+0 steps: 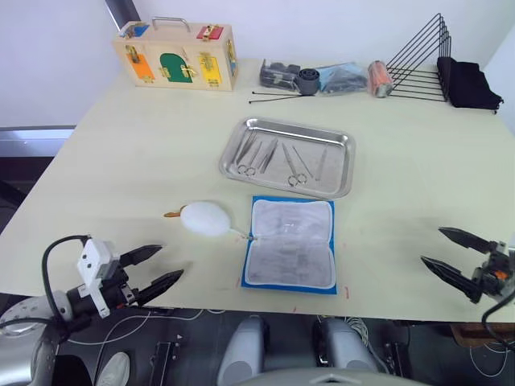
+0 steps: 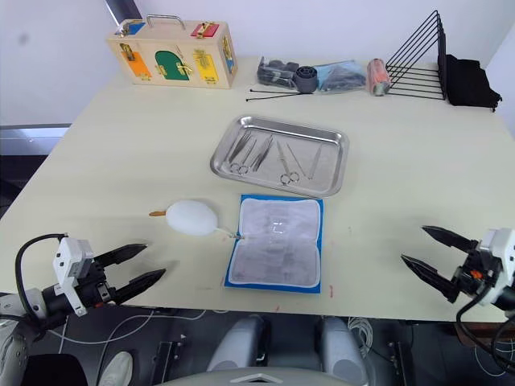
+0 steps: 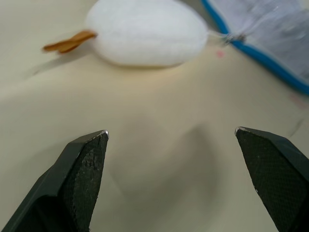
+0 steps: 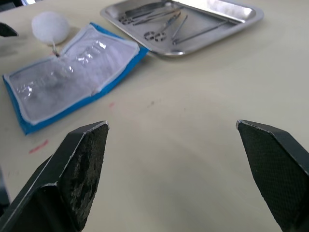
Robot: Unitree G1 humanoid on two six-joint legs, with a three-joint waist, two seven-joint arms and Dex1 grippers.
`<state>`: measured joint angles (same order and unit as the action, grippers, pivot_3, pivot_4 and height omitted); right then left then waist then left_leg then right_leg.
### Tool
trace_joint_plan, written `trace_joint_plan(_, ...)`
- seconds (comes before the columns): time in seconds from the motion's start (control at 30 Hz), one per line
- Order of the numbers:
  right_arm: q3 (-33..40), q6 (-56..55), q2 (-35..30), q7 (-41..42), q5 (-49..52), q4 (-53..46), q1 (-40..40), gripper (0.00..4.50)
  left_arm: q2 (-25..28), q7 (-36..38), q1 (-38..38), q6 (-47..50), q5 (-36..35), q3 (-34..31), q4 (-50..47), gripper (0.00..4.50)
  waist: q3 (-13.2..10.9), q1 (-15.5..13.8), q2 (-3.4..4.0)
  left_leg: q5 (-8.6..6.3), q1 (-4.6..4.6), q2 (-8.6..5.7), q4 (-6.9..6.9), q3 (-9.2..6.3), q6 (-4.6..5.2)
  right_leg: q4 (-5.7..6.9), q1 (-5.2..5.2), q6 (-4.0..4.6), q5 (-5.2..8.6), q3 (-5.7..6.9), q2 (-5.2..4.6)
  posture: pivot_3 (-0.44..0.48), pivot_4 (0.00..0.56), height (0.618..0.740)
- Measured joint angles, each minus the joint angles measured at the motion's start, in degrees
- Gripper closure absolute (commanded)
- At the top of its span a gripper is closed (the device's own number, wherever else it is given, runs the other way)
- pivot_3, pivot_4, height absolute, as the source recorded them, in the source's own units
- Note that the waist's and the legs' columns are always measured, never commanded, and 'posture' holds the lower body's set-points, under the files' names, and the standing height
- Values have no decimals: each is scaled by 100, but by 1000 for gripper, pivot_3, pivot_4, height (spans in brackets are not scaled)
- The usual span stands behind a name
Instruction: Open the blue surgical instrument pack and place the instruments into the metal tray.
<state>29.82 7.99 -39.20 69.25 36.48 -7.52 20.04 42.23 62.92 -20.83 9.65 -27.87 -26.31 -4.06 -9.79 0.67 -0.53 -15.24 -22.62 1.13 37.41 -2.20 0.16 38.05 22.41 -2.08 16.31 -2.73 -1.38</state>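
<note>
Both my jaws are spread wide with nothing between them: the left gripper point(image 1: 154, 268) hangs at the near left edge of the bench point(image 1: 129, 161), the right gripper point(image 1: 447, 252) at the near right edge. Ahead of the left jaws lies the white egg-shaped plush toy point(image 1: 205, 218), and just beyond it the blue surgical instrument pack point(image 1: 290, 244), already laid open with its grey-white lining up and its clear sleeves looking empty, though I can't be sure from here. The pack sits roughly midway between my arms, long axis running away from me, with the toy tethered at its left edge. Just beyond it, apart but near, is the metal tray point(image 1: 344, 141), long axis across the bench, holding the instruments point(image 1: 278, 158), scissors and forceps mostly lying lengthwise away from me. I judge the task essentially done; neither arm is clearly nearer, and any further reach goes forward and inward.
</note>
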Motion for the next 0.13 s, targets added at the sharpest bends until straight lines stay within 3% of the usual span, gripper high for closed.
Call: trace_joint_plan(0.13, 187, -285, -51, 142, -137, 203, 258, 55, -42, -328, 44, -146, 264, 2, 76, 0, 1, 5, -1, 0, 2, 2, 2, 11, 0, 0, 1, -2, -3, -11, 3, 0, 150, 740)
